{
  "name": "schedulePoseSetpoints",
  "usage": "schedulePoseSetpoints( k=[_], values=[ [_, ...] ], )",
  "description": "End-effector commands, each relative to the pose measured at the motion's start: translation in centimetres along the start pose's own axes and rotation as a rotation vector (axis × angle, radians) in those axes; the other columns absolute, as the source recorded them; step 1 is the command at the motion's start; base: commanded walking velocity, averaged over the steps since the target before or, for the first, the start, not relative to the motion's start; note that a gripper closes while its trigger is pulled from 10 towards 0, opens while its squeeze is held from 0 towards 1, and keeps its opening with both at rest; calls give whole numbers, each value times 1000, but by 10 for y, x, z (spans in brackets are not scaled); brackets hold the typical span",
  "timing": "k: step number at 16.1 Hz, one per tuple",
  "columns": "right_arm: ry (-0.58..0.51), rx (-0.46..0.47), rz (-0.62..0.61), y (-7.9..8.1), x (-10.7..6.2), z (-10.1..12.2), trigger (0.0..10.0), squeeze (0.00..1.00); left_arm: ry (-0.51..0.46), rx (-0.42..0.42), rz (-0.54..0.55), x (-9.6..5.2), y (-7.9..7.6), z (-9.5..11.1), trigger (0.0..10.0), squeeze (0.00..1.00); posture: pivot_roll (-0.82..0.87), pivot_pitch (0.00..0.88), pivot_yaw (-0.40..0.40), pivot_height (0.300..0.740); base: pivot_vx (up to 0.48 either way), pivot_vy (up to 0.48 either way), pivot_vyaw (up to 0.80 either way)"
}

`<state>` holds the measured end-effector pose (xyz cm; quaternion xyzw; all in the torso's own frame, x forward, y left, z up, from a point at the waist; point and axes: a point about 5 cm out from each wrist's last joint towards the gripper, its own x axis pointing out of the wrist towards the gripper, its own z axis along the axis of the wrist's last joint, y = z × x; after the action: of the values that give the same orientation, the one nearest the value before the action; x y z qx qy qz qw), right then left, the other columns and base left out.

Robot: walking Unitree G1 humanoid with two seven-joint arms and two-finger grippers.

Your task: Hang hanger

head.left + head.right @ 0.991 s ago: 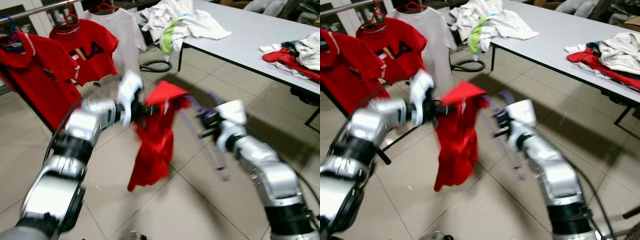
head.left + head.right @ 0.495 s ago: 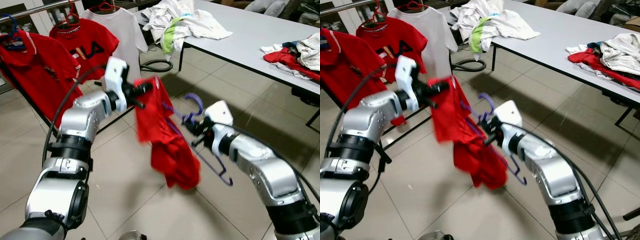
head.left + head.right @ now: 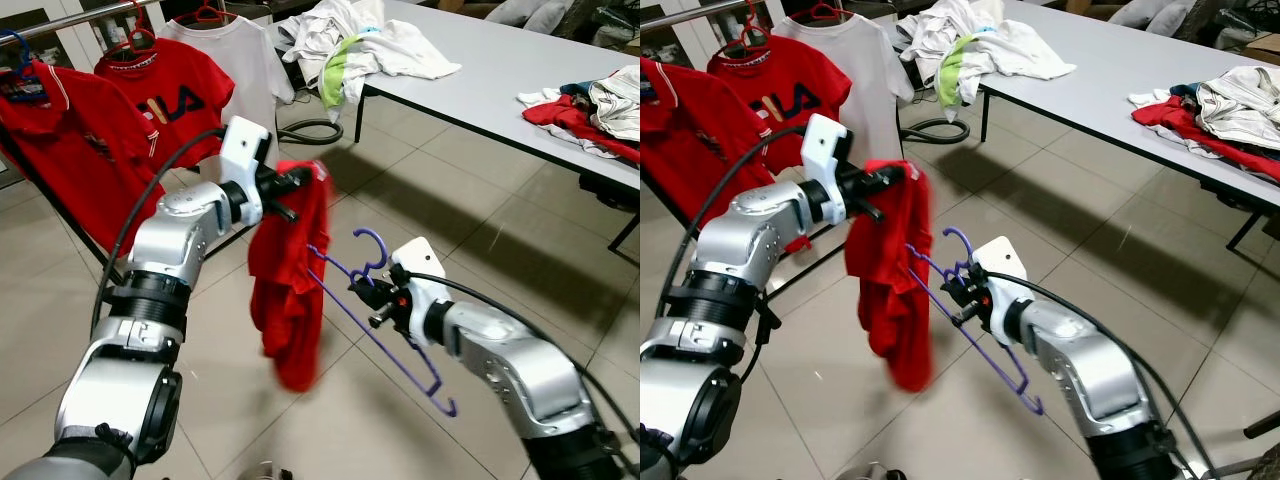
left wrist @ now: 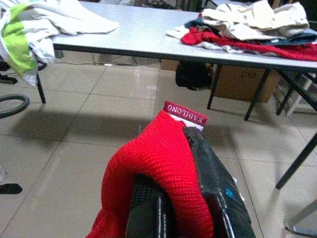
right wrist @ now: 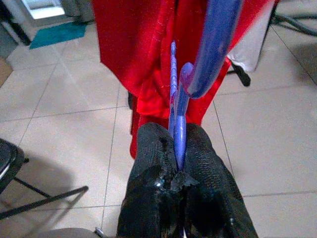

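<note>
Purple hanger (image 3: 385, 320): thin plastic, curled hook uppermost, body slanting toward lower right; centre of frame, above the tiled floor (image 3: 420, 190), clamped at its neck by the right gripper (image 3: 375, 300), fingers (image 5: 203, 198) pressed tight on it. Red garment (image 3: 290, 290): knitted, woven neck label, hangs limp just left of the hanger, pinched by the left gripper (image 3: 300, 183). Rail (image 3: 80, 20), upper left: red shirts and one white shirt on hangers. Grey surface (image 3: 500, 70), upper right: heaped white and red clothes.
</note>
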<state>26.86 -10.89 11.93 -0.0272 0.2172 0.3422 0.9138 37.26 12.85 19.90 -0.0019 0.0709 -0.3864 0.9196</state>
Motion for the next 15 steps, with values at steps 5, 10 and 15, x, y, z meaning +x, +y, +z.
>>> schedulePoseSetpoints(
  k=[5, 10, 15],
  values=[
    [-32, 75, -81, -6, 5, 4, 0, 0, 178, 147, -152, -13, -7, -8, 0, 0, 7, 0, 95, 740, 0, 0, 0],
    [-35, 91, -103, -5, 7, 4, 0, 0, 94, 114, -183, -11, -11, 11, 0, 0, 2, 0, 101, 740, 0, 0, 0],
    [1, 90, -187, -7, 18, -5, 0, 0, 51, 56, -280, -8, -26, 25, 0, 0, 10, 0, 101, 740, 0, 0, 0]
  ],
)
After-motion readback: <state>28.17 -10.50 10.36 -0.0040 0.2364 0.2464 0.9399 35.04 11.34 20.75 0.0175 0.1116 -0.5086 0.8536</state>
